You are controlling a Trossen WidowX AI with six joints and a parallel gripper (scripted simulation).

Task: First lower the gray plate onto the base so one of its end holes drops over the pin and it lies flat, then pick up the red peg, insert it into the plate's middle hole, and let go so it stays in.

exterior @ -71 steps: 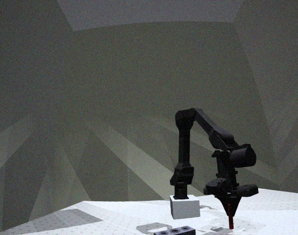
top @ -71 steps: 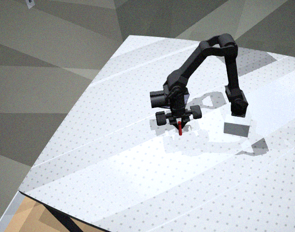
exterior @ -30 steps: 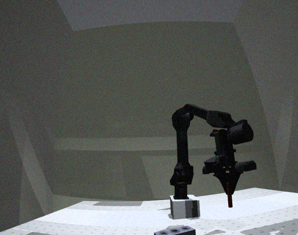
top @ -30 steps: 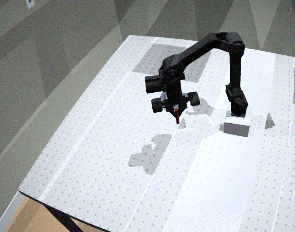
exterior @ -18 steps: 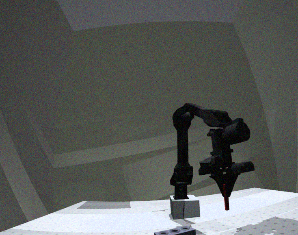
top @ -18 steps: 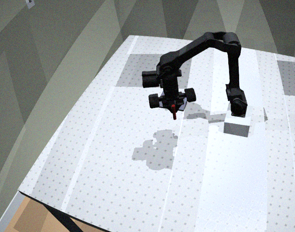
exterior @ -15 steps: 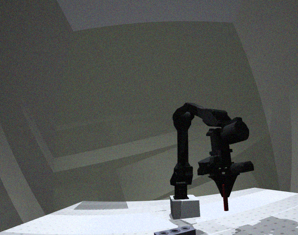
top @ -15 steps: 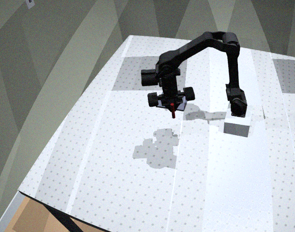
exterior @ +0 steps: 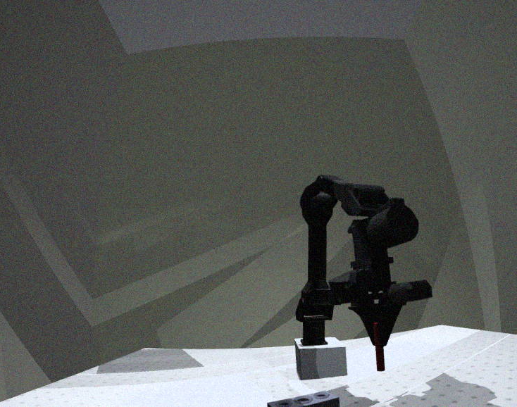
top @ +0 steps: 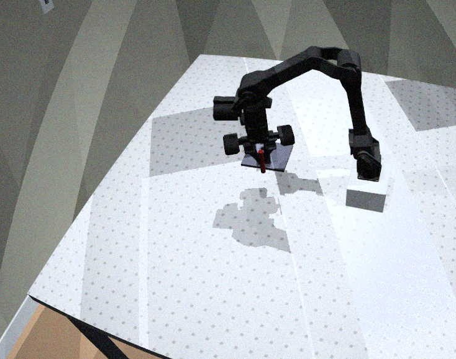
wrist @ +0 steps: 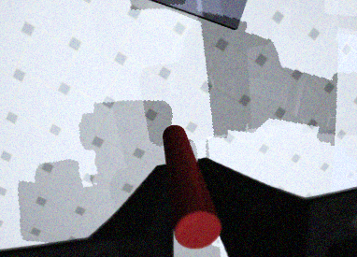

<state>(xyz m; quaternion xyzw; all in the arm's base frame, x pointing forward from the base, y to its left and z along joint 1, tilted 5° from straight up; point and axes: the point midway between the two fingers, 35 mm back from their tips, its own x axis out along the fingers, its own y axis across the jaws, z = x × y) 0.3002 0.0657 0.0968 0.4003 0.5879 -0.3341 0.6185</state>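
Note:
My gripper [top: 265,159] [exterior: 379,343] [wrist: 182,171] is shut on the red peg [top: 262,165] [exterior: 380,359] [wrist: 198,230]. The peg is close to upright, with its lower end sticking out below the fingertips, above the table. The gray plate [top: 285,156] [exterior: 313,397] shows behind the gripper in the top view, partly hidden by it. In the exterior view it is at the bottom edge, cut off, with three holes in a row. A gray-purple slab [wrist: 227,8] is at the top of the wrist view. The peg is beside it, not over it. I cannot make out the base or pin separately.
The white mounting block [top: 365,198] [exterior: 320,361] carries the arm's foot, to the right of the gripper in the top view. The white dotted table [top: 205,277] [exterior: 232,381] has shadows of the arm on it. Its left edge runs diagonally in the top view.

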